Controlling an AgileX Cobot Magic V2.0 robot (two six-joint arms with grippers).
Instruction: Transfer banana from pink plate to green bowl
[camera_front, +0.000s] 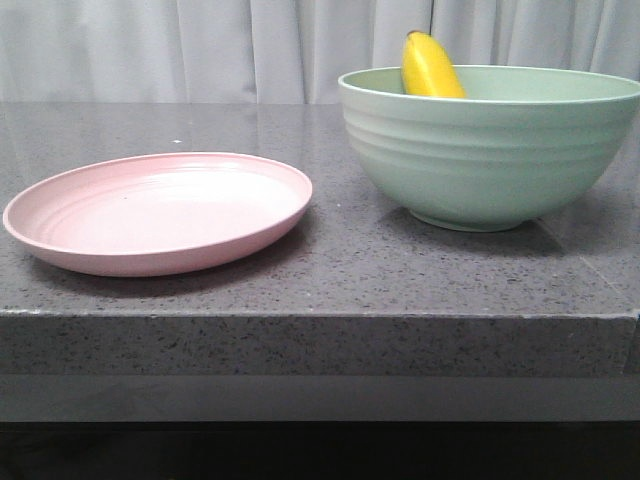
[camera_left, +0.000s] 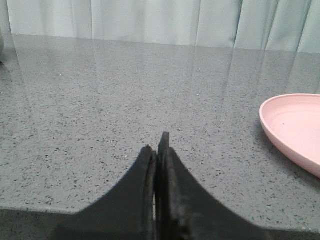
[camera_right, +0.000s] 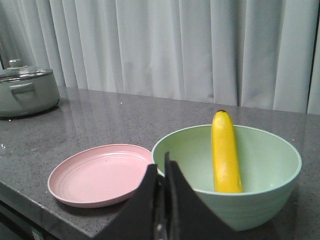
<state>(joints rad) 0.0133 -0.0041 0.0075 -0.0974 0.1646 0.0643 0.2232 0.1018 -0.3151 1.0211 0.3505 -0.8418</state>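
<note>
The yellow banana (camera_front: 430, 66) stands on end inside the green bowl (camera_front: 490, 150) at the right, leaning on the far wall, its tip above the rim. The right wrist view shows the banana (camera_right: 225, 155) in the bowl (camera_right: 260, 200) too. The pink plate (camera_front: 160, 212) lies empty at the left; it also shows in the right wrist view (camera_right: 100, 175) and its edge in the left wrist view (camera_left: 295, 130). My left gripper (camera_left: 157, 147) is shut and empty over bare counter left of the plate. My right gripper (camera_right: 161, 165) is shut and empty, before the bowl's near rim.
A grey speckled stone counter (camera_front: 330, 270) bears both dishes; its front edge runs just below them. A grey lidded pot (camera_right: 25, 92) stands far off on the counter beyond the plate. A pale curtain (camera_front: 250, 50) hangs behind.
</note>
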